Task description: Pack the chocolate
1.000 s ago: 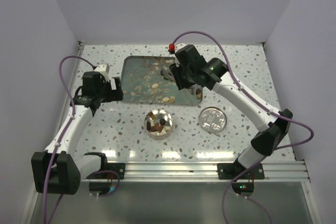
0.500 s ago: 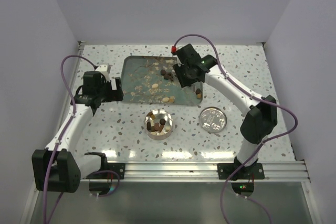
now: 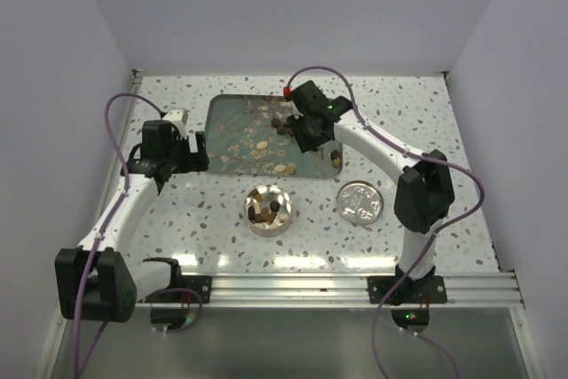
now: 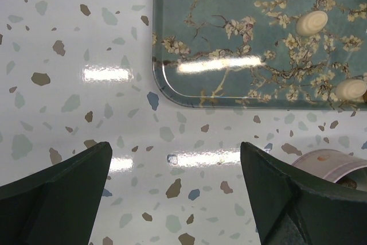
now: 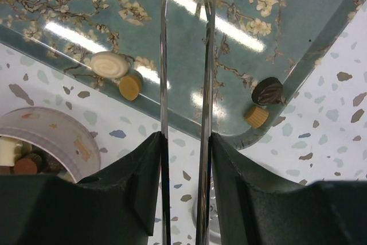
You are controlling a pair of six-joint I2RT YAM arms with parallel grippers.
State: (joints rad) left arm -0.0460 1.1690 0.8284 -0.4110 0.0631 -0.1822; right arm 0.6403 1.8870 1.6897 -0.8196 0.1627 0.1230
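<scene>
Chocolate pieces lie on the blossom-patterned tray (image 3: 232,122): cream ones (image 3: 261,145), dark ones (image 3: 282,123) and one near the right corner (image 3: 335,155). The round tin (image 3: 269,209) in front of the tray holds several pieces. My right gripper (image 3: 302,129) hangs over the tray's right half, shut on thin metal tongs (image 5: 164,55) whose two blades stand slightly apart and run out of the top of the view. The right wrist view shows a cream piece (image 5: 110,64), caramel pieces (image 5: 131,86) and a dark piece (image 5: 267,91). My left gripper (image 3: 197,150) is open and empty beside the tray's left edge.
The tin's lid (image 3: 359,201) lies flat to the right of the tin. In the left wrist view the tray corner (image 4: 166,84), two cream pieces (image 4: 311,22) and the tin's rim (image 4: 327,162) show. White walls enclose the table on three sides.
My right gripper has moved lower over the tray, with the elbow swinging in toward the middle. The left arm has not moved.
</scene>
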